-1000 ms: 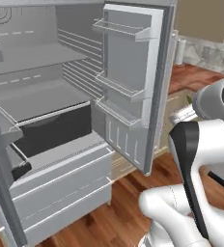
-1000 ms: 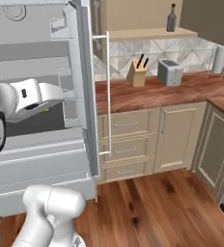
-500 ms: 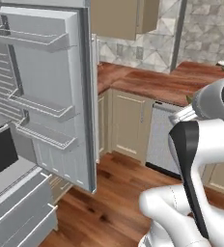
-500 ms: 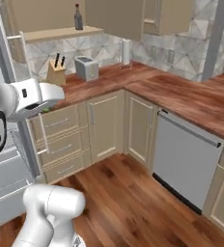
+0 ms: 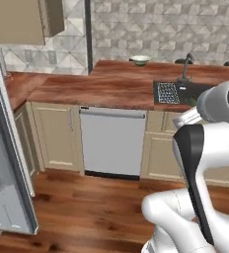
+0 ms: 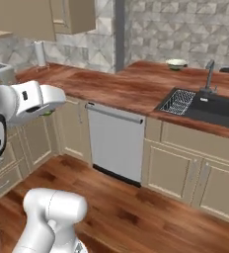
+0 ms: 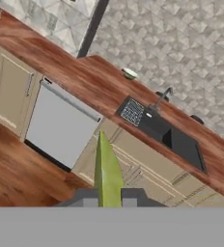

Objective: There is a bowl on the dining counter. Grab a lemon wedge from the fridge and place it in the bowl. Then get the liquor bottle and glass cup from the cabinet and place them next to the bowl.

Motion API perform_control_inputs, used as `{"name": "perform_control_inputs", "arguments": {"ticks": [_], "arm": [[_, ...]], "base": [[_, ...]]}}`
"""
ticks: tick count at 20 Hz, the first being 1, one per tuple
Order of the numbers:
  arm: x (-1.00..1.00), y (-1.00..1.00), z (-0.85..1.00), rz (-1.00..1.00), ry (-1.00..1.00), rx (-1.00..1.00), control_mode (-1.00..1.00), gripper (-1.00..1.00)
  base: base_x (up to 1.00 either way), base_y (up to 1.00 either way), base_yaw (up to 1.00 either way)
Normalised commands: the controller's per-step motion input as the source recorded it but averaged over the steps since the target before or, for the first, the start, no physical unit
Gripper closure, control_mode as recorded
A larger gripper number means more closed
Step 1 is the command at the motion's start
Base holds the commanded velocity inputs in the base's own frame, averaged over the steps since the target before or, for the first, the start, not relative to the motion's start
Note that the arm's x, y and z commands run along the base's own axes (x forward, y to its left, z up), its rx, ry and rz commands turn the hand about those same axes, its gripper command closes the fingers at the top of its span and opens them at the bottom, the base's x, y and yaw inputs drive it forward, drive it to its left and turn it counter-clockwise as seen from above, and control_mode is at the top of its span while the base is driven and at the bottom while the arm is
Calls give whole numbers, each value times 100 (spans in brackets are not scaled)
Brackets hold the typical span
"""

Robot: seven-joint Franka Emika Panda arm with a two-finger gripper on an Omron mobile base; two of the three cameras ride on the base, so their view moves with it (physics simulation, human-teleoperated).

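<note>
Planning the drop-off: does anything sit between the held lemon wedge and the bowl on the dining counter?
Nothing visible: the lemon wedge is in the gripper, and only bare dining counter leads to the bowl, left of the sink.

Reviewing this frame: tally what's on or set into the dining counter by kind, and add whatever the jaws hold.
Bowl: 1
Sink: 1
Faucet: 1
Dish rack in the sink: 1
Lemon wedge, held in the jaws: 1
Total: 5
</note>
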Motion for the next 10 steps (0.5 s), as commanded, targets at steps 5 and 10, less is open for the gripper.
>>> {"name": "perform_control_inputs", "arguments": {"ticks": [5,10], "arm": [[0,0,0,0,0,0,100,100],[0,0,0,0,0,0,100,100]], "base": [[12,-77,-58],[52,-91,-43]]}}
